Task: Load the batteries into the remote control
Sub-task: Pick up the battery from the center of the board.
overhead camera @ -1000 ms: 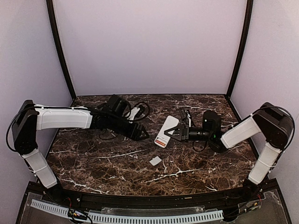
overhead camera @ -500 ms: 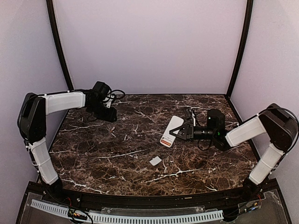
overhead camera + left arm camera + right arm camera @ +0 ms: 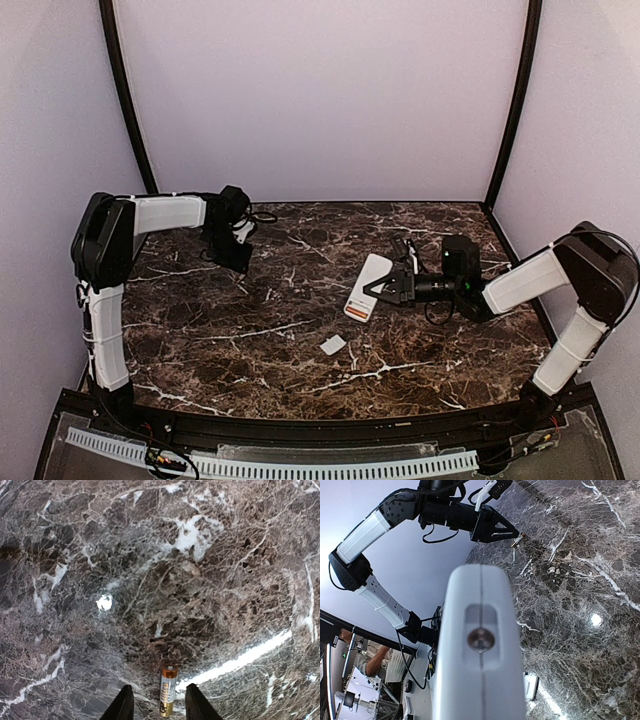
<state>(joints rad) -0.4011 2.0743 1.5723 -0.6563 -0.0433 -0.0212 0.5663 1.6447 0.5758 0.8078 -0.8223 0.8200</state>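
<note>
The white remote control (image 3: 366, 284) is off the table, gripped at its right edge by my right gripper (image 3: 393, 287). An orange-red strip shows at its near end. In the right wrist view the remote (image 3: 480, 645) fills the middle and hides the fingers. My left gripper (image 3: 240, 262) points down at the back left of the table. In the left wrist view it (image 3: 156, 689) is open. A slim battery (image 3: 168, 690) with an orange tip lies between the fingers, with a gap on each side. The battery also shows at the gripper tip in the right wrist view (image 3: 518, 541).
A small flat white square piece (image 3: 332, 345) lies on the marble table (image 3: 250, 340) in front of the remote; it also shows in the right wrist view (image 3: 531, 687). Black cables trail behind the left wrist (image 3: 262, 215). Walls close the back and sides.
My left arm has swung from beside the remote at the table's middle to the back left corner. My right gripper has shifted the remote slightly to the right.
</note>
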